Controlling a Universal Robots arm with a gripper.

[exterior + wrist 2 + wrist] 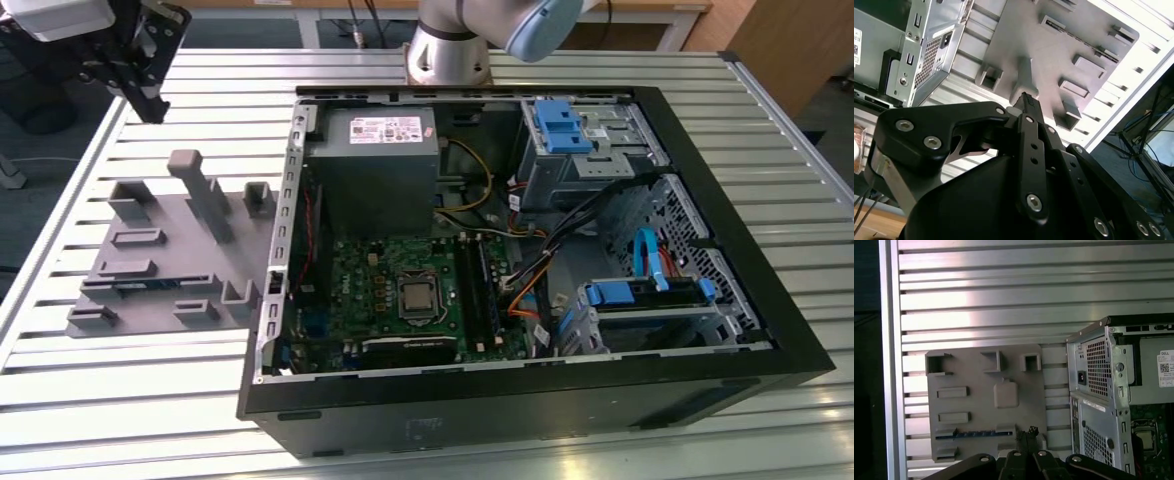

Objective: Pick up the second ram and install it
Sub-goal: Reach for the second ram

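My gripper (1027,101) is showing matte black in the second wrist view; its flat linkage bars are carrying round silver screw heads (1034,202), and small holes are running down the narrow middle bar; in the exterior view my arm (447,45) is showing a silver-grey tube and a pale blue joint cap, with a white housing (60,15) sitting above the black gripper.

second ram (975,434) in grey tray (974,407) | tool (1027,436) near it | case (1104,405) beside
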